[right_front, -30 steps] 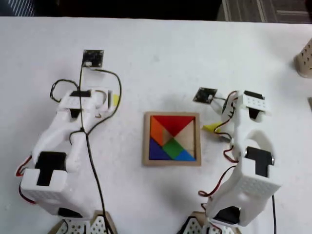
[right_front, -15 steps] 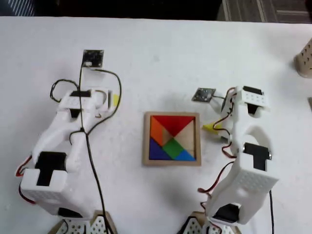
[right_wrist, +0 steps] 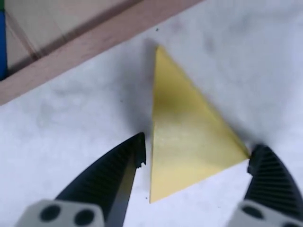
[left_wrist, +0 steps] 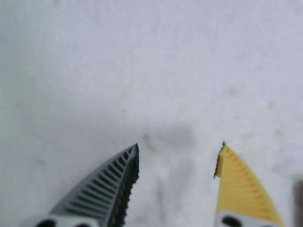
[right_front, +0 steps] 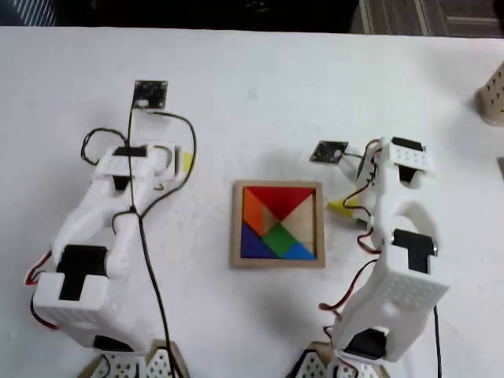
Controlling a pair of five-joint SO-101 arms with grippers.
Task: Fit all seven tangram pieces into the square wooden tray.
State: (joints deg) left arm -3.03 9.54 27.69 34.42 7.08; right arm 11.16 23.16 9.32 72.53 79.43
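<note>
Sitting at 3 o'clock of the wooden tray [right_front: 237, 224], the yellow triangle [right_wrist: 184, 137] is lying flat on the white surface [right_front: 260, 102], just beside the rim. Over it the right hand [right_wrist: 196, 151] is hanging, spread wide and straddling it, not gripping anything. Way off around 10 o'clock of the tray, the left hand [left_wrist: 179, 145] is hovering wide open too, holding nothing. The coloured pieces [right_front: 277, 201] are lying inside the tray.
</note>
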